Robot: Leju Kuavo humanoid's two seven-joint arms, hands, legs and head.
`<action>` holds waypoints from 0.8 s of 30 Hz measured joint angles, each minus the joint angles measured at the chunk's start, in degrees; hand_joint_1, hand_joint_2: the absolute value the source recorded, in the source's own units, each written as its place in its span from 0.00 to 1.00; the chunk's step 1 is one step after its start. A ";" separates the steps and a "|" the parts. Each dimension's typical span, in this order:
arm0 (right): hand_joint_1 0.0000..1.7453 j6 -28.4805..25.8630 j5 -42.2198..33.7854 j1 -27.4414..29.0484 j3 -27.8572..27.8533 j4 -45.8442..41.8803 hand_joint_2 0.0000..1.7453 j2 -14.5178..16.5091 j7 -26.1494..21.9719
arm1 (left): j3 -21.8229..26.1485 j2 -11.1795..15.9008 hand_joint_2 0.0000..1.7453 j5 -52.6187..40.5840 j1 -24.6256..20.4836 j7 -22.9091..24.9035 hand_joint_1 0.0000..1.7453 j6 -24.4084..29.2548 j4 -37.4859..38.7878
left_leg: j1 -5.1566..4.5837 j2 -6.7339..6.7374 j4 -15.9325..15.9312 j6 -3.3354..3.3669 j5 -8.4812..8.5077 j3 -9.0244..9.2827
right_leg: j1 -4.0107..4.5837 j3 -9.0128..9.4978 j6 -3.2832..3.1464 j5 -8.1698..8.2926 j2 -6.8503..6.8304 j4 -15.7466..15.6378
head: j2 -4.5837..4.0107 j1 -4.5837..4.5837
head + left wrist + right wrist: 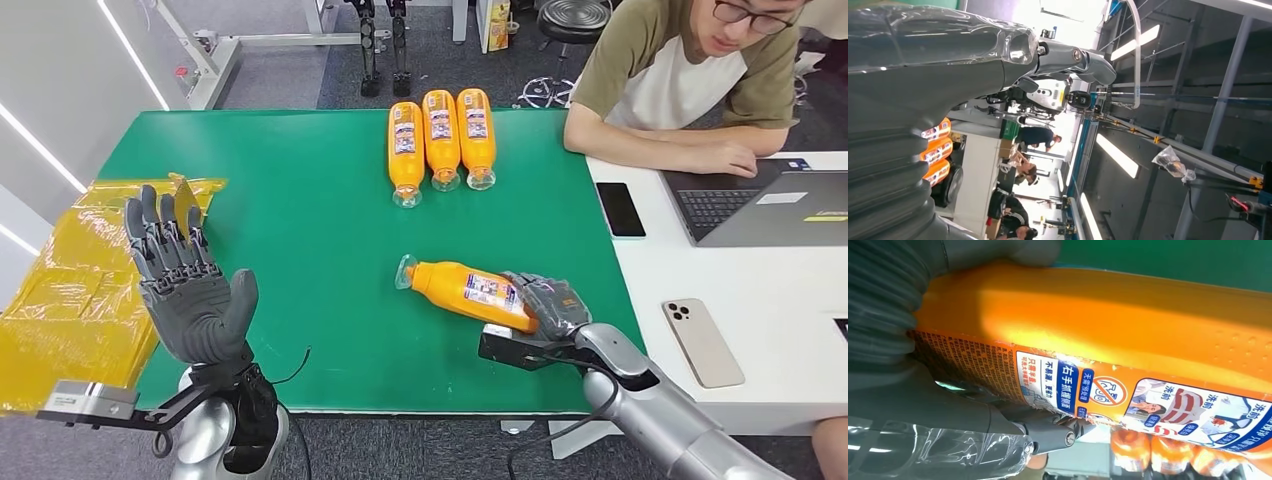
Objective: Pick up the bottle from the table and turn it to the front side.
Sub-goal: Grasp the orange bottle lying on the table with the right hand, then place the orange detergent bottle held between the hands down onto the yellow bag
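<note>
The bottle [470, 291], lying at 5 o'clock on the tabletop [300, 230], is gripped by the right hand [548, 305]; lifting and turning remain. The left hand [188, 285] is held spread and empty.

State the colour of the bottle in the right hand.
Orange bottle, held by the right hand; right wrist view shows it best.

Four orange bottles: three in a row [441, 137], one apart [468, 291]. Two phones [620, 209] [702, 342], one laptop [762, 203], one person [690, 70].
</note>
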 joint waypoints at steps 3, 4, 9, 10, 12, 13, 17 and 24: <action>1.00 -7.83 -0.85 1.10 -2.44 -0.69 1.00 2.10 -4.42 | 0.00 -0.02 1.00 0.59 0.01 0.00 0.00 0.23 0.31 | 0.00 0.04 0.00 0.00 0.00 -0.04 | 0.00 -0.06 0.01 -0.01 0.03 0.00 | 0.00 0.01; 1.00 -10.20 -0.94 1.30 -3.28 -1.02 1.00 2.83 -5.45 | 0.00 -0.02 1.00 0.75 0.02 0.00 0.00 0.28 0.46 | 0.00 0.08 0.00 0.00 0.00 -0.04 | 0.00 -0.07 0.01 -0.01 0.07 0.00 | 0.00 0.00; 1.00 -18.58 -2.07 3.18 -6.46 -3.00 1.00 6.57 -12.28 | -0.02 -0.43 1.00 1.39 -0.08 1.56 0.00 -1.33 1.61 | 0.01 -0.06 0.01 0.01 0.03 -0.07 | 0.03 -0.09 0.04 -0.04 -0.07 0.00 | -0.01 0.02; 1.00 -22.58 -2.08 4.39 -7.93 -4.03 1.00 7.94 -15.95 | -0.08 -0.69 1.00 1.74 -0.18 2.58 0.00 -2.40 2.24 | 0.01 -0.13 0.00 0.02 0.04 -0.10 | 0.04 -0.09 0.06 -0.05 -0.12 0.00 | 0.00 0.03; 1.00 -28.45 -0.70 7.04 -11.61 -6.79 1.00 11.30 -22.32 | -0.35 -1.32 1.00 2.64 -0.66 4.05 0.00 -4.07 3.94 | 0.01 -0.02 0.00 0.00 0.01 -0.09 | 0.04 -0.11 0.07 -0.06 0.00 0.01 | 0.00 0.02; 1.00 -29.51 0.10 8.36 -13.37 -8.25 1.00 13.16 -24.67 | -0.53 -1.57 1.00 3.14 -1.04 4.43 0.00 -4.51 4.95 | 0.01 0.07 -0.01 -0.02 -0.01 -0.07 | 0.03 -0.13 0.06 -0.06 0.09 0.01 | 0.00 0.00; 1.00 -29.58 0.91 12.93 -18.12 -12.67 1.00 18.83 -29.74 | -1.17 -2.46 1.00 4.37 -2.29 5.38 0.00 -5.27 8.81 | 0.01 0.13 -0.02 -0.03 -0.03 -0.06 | 0.03 -0.16 0.04 -0.09 0.12 0.01 | 0.00 0.00; 1.00 -29.56 0.24 16.46 -19.89 -15.33 1.00 22.22 -28.95 | -2.40 -2.87 1.00 4.40 -3.29 6.27 0.00 -7.39 12.57 | -0.01 0.16 0.00 -0.02 -0.03 -0.08 | 0.02 -0.16 0.05 -0.08 0.14 -0.01 | 0.00 0.01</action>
